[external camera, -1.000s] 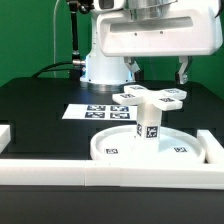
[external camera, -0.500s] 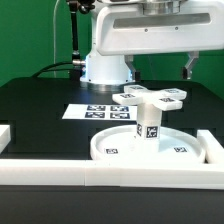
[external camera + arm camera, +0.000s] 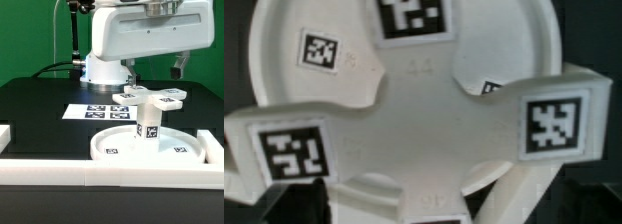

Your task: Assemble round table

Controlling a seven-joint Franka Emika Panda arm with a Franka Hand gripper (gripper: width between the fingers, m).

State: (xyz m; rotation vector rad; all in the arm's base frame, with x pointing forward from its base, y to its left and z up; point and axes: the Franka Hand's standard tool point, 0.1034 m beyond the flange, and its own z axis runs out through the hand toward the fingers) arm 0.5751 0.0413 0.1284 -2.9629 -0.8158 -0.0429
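Observation:
The large rimmed round disc (image 3: 110, 150) lies at the table's front. The short thick cylinder (image 3: 149, 122) stands upright at its middle. The flat cross-shaped piece (image 3: 152, 97) rests on top of the cylinder. My gripper (image 3: 153, 70) hangs just above the cross, with dark fingertips (image 3: 178, 68) spread to either side and nothing between them. In the wrist view the cross (image 3: 420, 130) fills the frame from close up, with tagged arm ends, and the disc (image 3: 287, 70) lies beneath it. My fingertips show at the bottom edge there.
The marker board (image 3: 95, 110) lies behind the disc. Long white border bars run along the front (image 3: 110, 172), the exterior view's left (image 3: 5, 135) and its right (image 3: 212, 143). The robot base (image 3: 100, 68) stands at the back.
My hand has shifted slightly above the cross; the fingertips have stayed equally far apart. The disc, cylinder and cross have not moved.

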